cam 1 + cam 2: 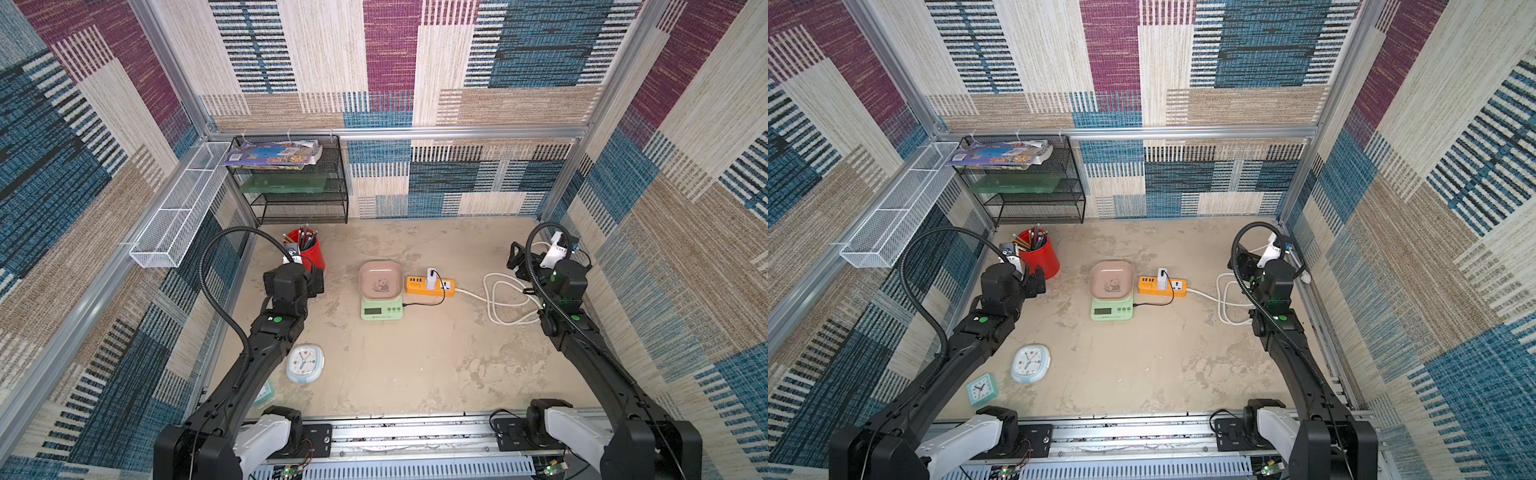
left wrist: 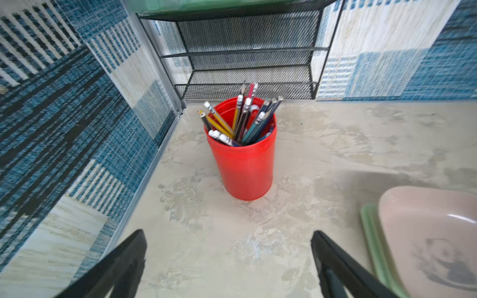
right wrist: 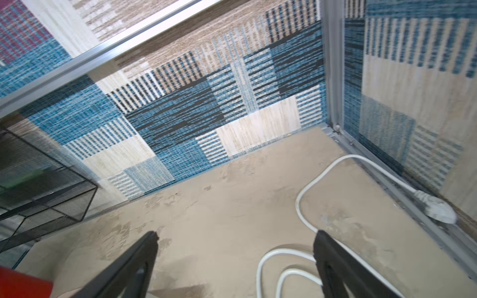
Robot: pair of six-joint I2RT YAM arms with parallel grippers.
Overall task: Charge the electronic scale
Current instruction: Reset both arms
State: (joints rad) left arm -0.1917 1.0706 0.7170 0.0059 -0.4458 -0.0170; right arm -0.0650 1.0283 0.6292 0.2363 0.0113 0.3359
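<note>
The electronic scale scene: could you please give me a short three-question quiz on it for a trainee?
1. True or false: a black cable links the electronic scale to the white charger on the orange power strip.
2. What fills the red cup? A pencils, B spoons, C batteries.
3. What do the left tool and right tool hold?
Key: 1 true; 2 A; 3 nothing, both stand open.
</note>
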